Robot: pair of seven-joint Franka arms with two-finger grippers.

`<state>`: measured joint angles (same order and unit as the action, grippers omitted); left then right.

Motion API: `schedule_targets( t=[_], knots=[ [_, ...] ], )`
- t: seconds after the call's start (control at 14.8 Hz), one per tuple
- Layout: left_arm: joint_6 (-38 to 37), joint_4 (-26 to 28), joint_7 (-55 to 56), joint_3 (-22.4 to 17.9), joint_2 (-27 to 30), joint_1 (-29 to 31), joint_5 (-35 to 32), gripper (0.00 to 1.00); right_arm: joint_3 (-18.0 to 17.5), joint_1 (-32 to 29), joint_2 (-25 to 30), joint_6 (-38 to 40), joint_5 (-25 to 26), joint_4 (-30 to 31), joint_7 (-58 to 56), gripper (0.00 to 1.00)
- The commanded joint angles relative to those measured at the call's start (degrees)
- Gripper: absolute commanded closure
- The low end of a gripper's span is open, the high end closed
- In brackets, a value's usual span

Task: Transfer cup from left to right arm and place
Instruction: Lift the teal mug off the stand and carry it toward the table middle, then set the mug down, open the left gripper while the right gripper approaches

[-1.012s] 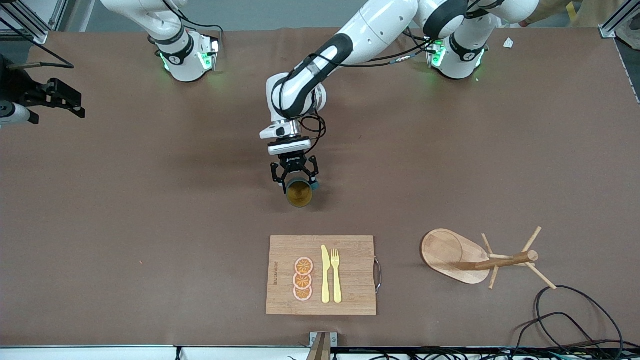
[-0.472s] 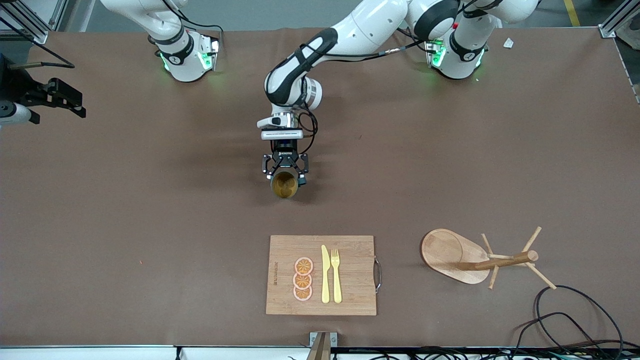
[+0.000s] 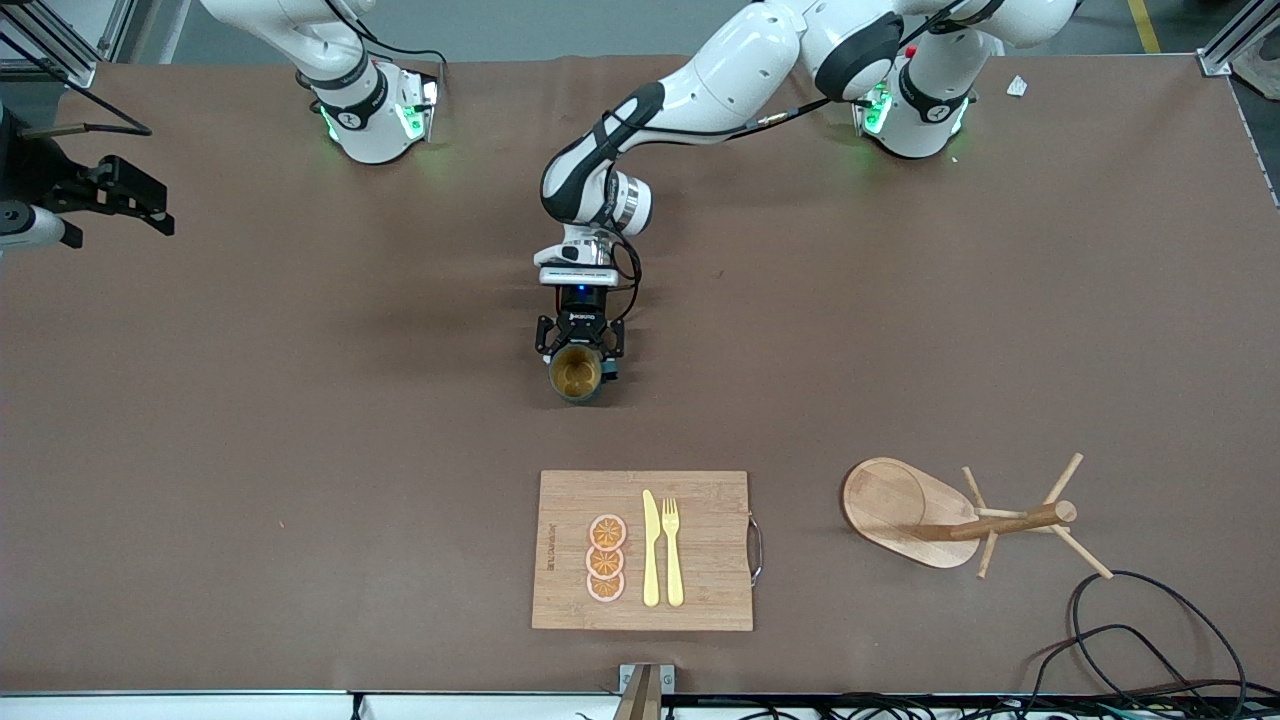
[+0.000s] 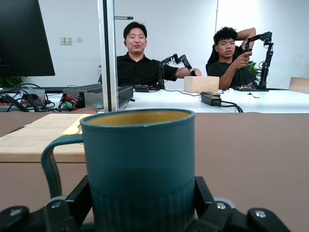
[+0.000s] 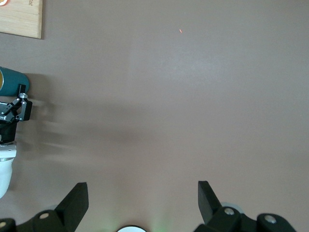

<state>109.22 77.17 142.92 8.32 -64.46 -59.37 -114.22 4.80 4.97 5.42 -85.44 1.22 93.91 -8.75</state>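
Brown table (image 3: pixel 300 420), matte, wide; a bamboo cutting board (image 3: pixel 700 500) near the front camera carries three orange slices (image 3: pixel 606 558), a yellow knife (image 3: pixel 651 548) and a yellow fork (image 3: pixel 672 550); a wooden peg rack (image 3: pixel 960 515) stands toward the left arm's end; black cables (image 3: pixel 1150 640) coil at that corner. Left wrist view: white room, two seated men (image 4: pixel 145 58), a dark screen (image 4: pixel 24 38). The cup (image 3: pixel 577 373) is dark teal, yellowish-tan inside, loop handle (image 4: pixel 50 162) to one side; ribbing hard to make out. Left gripper (image 3: pixel 578 345) clamps the cup's lower body, mouth tipped toward the front camera, over the table's middle; whether it touches the surface, unclear. Right gripper (image 5: pixel 142 203) waits with fingers spread wide over bare table at the right arm's end.
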Motion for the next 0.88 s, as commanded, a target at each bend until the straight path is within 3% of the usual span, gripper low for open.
schedule_targets(
  t=[0.0, 0.4, 0.67, 0.81],
  knots=[
    [-0.7, -1.0, 0.7, -0.3, -0.1, -0.5, -1.0, 0.01, 0.0, 0.1, 0.0, 0.7, -0.9, -0.5, -0.2, 0.00],
    [-0.8, 0.8, 0.3, 1.3, 0.5, -1.5, 0.7, 0.00, 0.0, 0.0, 0.0, 0.8, -1.0, -0.5, -0.1, 0.00],
    [-4.5, 0.8, -3.1, 2.8, 2.3, -5.7, 15.6, 0.00, 0.0, 0.2, 0.2, 1.0, -2.9, -0.3, 6.2, 0.00],
    [-6.3, 0.7, -7.2, 3.3, 5.4, -7.7, 27.3, 0.00, 0.0, 1.9, 0.2, 0.8, -3.0, -0.5, 9.4, 0.00]
  ],
)
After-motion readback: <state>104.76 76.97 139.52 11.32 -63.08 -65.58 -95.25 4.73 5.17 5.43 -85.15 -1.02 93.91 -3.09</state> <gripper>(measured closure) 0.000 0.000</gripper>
